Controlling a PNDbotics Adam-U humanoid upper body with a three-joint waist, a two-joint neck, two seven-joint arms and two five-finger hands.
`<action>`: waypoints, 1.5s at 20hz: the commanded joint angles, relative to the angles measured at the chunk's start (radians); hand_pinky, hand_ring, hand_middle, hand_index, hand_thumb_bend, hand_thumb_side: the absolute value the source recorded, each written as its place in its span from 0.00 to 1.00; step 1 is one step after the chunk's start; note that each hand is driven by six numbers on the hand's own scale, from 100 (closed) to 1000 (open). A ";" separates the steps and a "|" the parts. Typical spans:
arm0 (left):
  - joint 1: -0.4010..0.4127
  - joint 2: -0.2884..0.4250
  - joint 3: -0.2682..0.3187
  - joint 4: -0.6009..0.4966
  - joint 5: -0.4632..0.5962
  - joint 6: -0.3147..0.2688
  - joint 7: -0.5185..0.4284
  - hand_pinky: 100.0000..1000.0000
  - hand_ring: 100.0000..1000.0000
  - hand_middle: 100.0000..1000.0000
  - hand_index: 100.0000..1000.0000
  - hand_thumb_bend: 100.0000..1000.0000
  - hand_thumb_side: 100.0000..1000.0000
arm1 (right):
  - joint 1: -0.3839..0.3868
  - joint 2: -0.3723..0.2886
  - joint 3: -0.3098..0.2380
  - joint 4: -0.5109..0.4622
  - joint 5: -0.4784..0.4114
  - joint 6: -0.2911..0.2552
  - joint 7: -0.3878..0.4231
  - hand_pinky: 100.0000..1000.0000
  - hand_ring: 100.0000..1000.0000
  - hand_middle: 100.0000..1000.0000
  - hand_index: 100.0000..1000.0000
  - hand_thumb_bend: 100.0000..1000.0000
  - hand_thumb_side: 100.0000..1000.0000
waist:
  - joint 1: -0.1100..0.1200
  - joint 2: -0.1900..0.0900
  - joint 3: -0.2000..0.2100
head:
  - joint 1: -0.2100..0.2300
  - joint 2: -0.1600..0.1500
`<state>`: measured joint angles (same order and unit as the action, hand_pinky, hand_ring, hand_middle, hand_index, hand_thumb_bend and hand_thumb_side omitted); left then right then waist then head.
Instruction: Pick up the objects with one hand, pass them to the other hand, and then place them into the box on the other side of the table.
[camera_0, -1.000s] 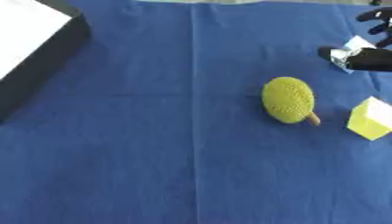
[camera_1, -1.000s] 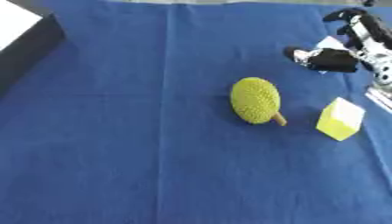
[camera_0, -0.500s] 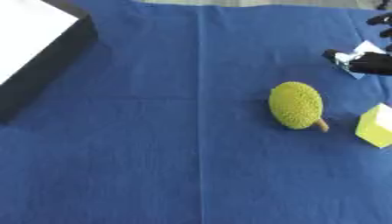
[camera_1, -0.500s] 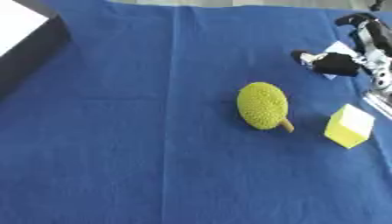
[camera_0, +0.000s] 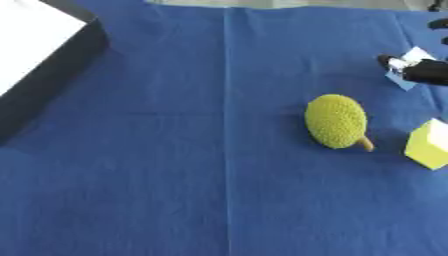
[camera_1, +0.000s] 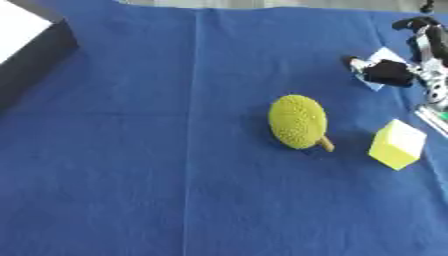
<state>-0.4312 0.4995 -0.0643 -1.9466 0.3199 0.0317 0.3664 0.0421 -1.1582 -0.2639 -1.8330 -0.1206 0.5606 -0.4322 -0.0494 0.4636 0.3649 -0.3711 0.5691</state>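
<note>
My right robot hand, fingers curled and holding nothing I can see, hovers at the counter's far right, the bumpy green fruit lying lengthwise nearer me and leftward.

Both head eyes look steeply down, sharing the blue cloth and bumpy fruit.

blue cloth, yellow-green bumpy fruit, yellow block
</note>
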 joint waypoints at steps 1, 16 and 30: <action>-0.004 0.026 0.015 -0.021 -0.002 0.000 0.001 0.67 0.58 0.64 0.74 0.00 0.72 | 0.000 -0.024 -0.020 0.011 -0.012 -0.006 -0.011 0.68 0.83 0.93 0.84 0.58 0.39 | 0.003 -0.023 0.000 | -0.002 -0.015; -0.002 0.024 0.017 -0.020 0.000 0.002 0.003 0.67 0.58 0.64 0.74 0.00 0.73 | 0.029 -0.001 -0.057 0.043 -0.007 -0.010 -0.041 0.67 0.83 0.92 0.84 0.58 0.39 | -0.002 -0.012 0.013 | 0.006 -0.021; 0.009 0.023 0.019 -0.017 0.004 0.005 0.006 0.67 0.58 0.64 0.74 0.00 0.75 | 0.043 0.017 -0.071 0.078 -0.086 -0.085 -0.077 0.63 0.80 0.92 0.83 0.55 0.39 | 0.002 -0.005 0.017 | -0.076 -0.015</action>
<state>-0.4205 0.4998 -0.0587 -1.9518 0.3204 0.0362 0.3709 0.0875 -1.1205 -0.3194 -1.7508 -0.1968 0.4863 -0.5069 -0.0495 0.4761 0.3833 -0.4353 0.5602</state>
